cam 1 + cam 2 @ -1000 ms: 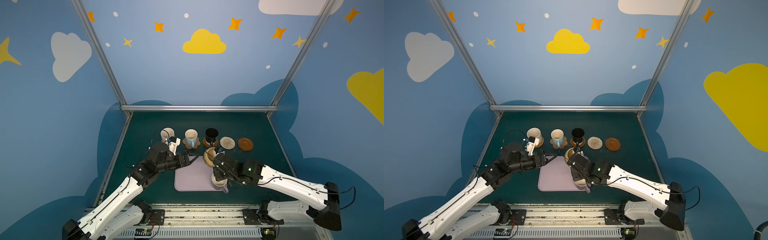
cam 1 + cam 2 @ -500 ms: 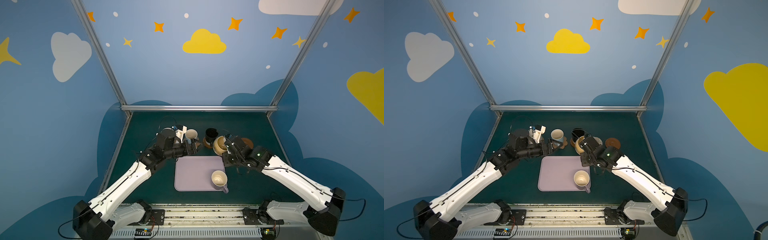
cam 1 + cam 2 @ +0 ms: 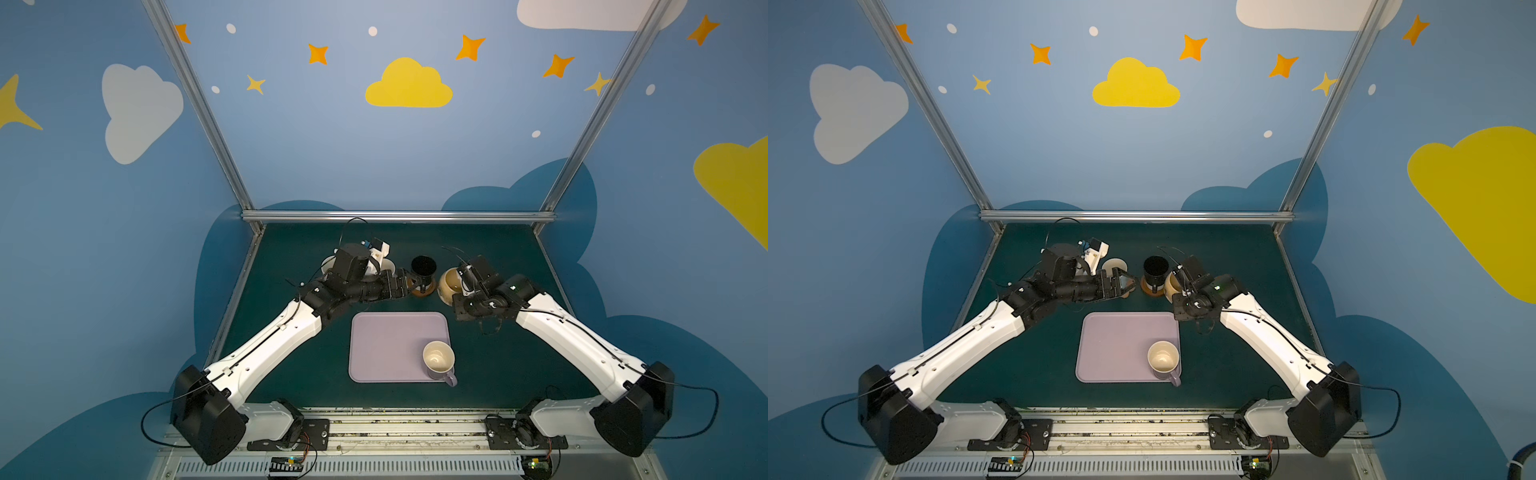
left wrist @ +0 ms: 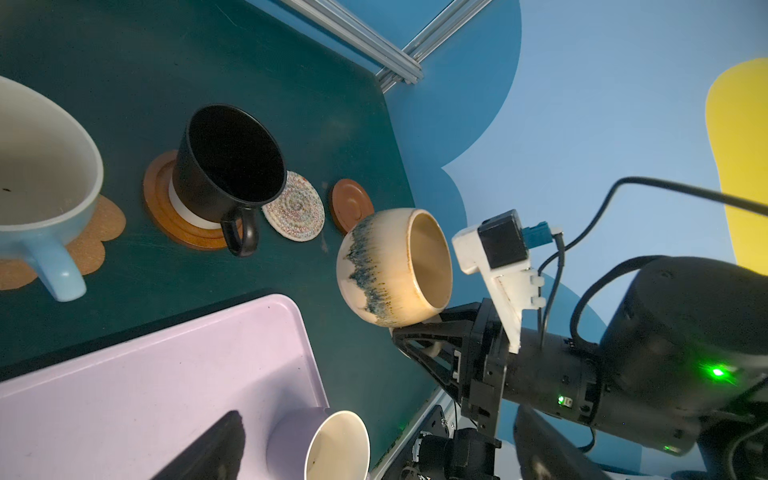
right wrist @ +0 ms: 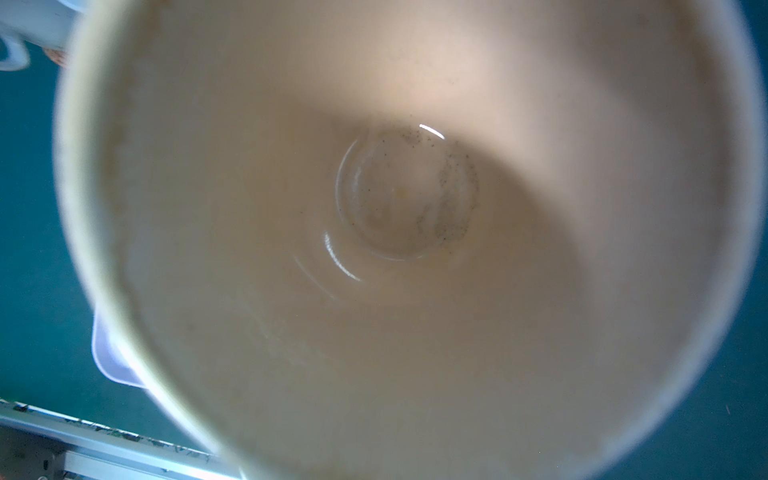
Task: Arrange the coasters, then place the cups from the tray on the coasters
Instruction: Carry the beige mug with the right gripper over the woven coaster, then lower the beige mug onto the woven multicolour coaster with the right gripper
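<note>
we see left pincer (image 3: 1126, 284) spread wide, empty | right pincer (image 4: 419, 332) clamps round mustard-cream glazed mug (image 4: 374, 266), tilted, off surface | handle mostly hidden in grip

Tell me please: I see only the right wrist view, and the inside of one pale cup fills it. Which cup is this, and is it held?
Observer: It is the yellow cup. The right gripper is shut on it, and it hangs tilted in the air.
Operator: Which coasters are free for it?
Observer: Two, the pale woven coaster and the brown disc. Both lie bare beside the black cup.
Operator: What is left on the tray?
Observer: Only the lilac cup, upright near a corner of the tray.
</note>
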Robot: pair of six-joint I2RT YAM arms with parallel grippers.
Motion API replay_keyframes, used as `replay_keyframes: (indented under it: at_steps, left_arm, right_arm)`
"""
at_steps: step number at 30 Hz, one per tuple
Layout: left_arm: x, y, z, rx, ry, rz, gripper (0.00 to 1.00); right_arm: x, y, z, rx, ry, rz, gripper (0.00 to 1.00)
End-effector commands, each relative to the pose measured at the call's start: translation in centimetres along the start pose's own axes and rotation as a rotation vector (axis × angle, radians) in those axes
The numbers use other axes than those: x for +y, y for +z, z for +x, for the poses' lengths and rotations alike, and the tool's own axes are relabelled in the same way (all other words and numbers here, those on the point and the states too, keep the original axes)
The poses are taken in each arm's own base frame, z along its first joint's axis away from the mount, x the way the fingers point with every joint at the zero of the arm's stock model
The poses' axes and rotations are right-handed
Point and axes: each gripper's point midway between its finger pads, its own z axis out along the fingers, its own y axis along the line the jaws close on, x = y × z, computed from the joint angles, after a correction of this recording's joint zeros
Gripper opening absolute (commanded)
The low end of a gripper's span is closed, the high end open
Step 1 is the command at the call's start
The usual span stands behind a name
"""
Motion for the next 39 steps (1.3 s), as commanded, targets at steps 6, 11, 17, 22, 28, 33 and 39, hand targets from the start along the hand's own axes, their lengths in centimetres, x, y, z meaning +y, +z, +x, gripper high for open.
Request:
replay_keyframes:
  at_steps: [6, 11, 17, 22, 28, 33, 39]
  left_arm:
    - [-0.4, 2.3, -0.7, 0.045, 0.030, 0.005, 1.00]
    - [-0.3, 4.5, -0.7, 0.094, 0.031, 0.006, 1.00]
    - [0.1, 6.2, -0.9, 0.140, 0.032, -0.013, 1.00]
    - [0.4, 7.3, -0.7, 0.163, 0.028, -0.021, 1.00]
    - [1.1, 8.1, -0.5, 0.176, 0.019, -0.033, 0.99]
    - [1.7, 8.3, -0.2, 0.166, 0.009, -0.044, 0.99]
    - [2.2, 8.5, 0.1, 0.171, -0.001, -0.048, 0.99]
  right_arm:
    - [-1.1, 1.2, -4.1, -0.033, 0.021, 0.005, 0.00]
    - [-2.3, 3.1, -5.2, -0.015, 0.037, 0.052, 0.00]
    - [-3.6, 5.6, -6.7, 0.016, 0.055, 0.095, 0.00]
    - [-4.6, 7.3, -7.8, 0.028, 0.064, 0.122, 0.00]
    - [-5.0, 8.8, -8.7, 0.043, 0.058, 0.124, 0.00]
    - [-5.6, 10.0, -9.1, 0.053, 0.064, 0.129, 0.00]
    - [-5.9, 11.1, -9.2, 0.068, 0.058, 0.129, 0.00]
